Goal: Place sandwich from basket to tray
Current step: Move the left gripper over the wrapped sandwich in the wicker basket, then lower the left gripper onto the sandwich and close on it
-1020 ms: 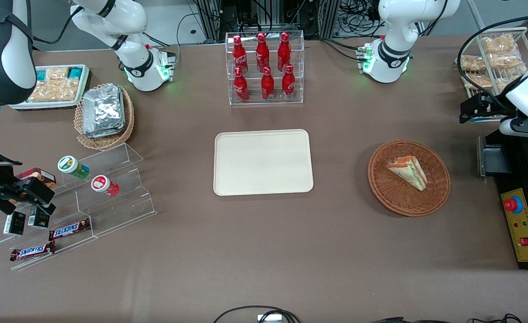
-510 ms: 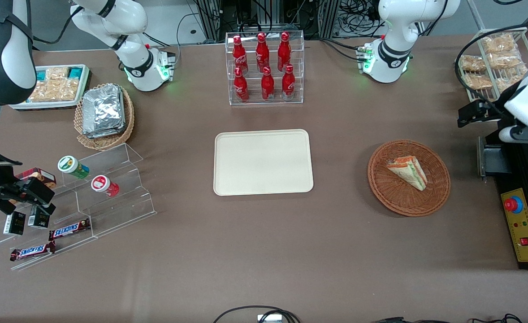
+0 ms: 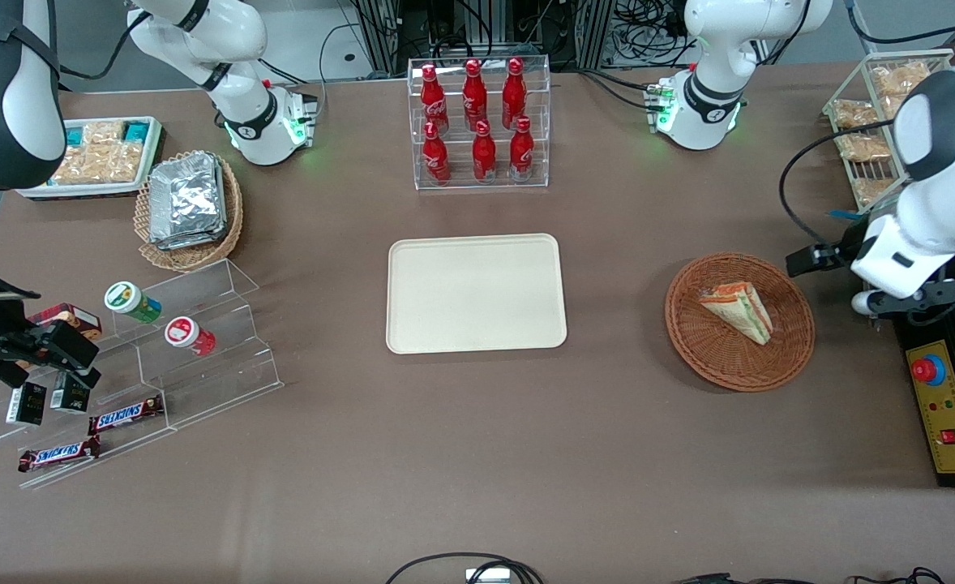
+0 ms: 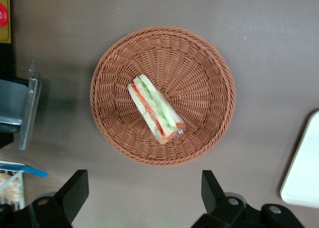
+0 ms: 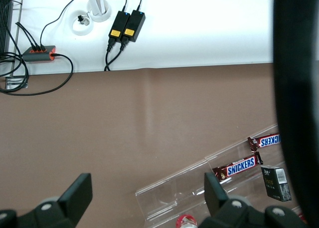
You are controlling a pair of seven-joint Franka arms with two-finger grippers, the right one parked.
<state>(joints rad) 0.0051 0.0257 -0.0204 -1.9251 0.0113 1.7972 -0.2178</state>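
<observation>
One sandwich (image 4: pixel 156 108) lies near the centre of the basket (image 4: pixel 209 63), its long axis running diagonally across the weave. The gripper (image 4: pixel 144 195) hovers just outside the basket rim, fingers (image 4: pixel 75 188) spread wide and empty. Judged next: advance over the wedge and straddle its short width; the tray (image 3: pixel 476 293) waits well apart from the basket.

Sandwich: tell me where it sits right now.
The sandwich lies in the basket, toward the working arm's end of the table from the tray; the open gripper hovers above the basket's edge.
</observation>
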